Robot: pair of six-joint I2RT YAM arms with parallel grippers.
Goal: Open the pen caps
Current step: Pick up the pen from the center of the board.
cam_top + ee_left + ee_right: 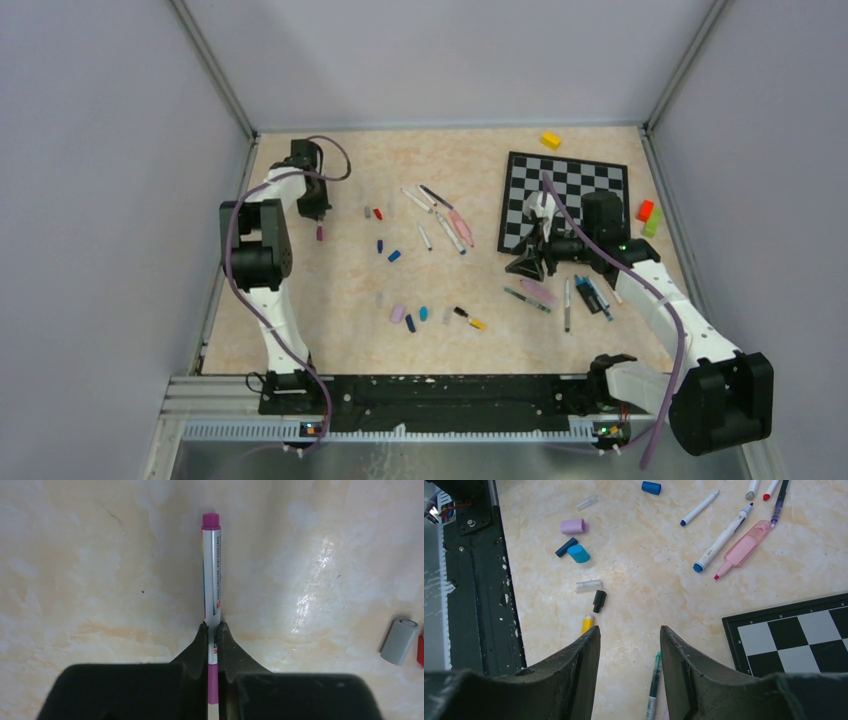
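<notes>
My left gripper [213, 626] is shut on a white pen with magenta ends [211, 570], which lies on the table and points away from the wrist. From above, that gripper [318, 214] is at the far left, with the pen [320, 232] poking out of it. Loose pen caps lie mid-table: lilac [574, 526], navy [566, 547], teal [579, 554], clear [589, 585] and black [599, 600]. My right gripper [630, 630] hangs open above the table with nothing in it. A green pen [654, 680] lies below its right finger.
A chessboard [570, 190] lies at the back right, with a yellow block [550, 140] behind it and red [645, 210] and green [653, 222] blocks beside it. A pink highlighter [460, 225] and uncapped pens lie mid-table. A grey cap [399, 641] lies near the left gripper.
</notes>
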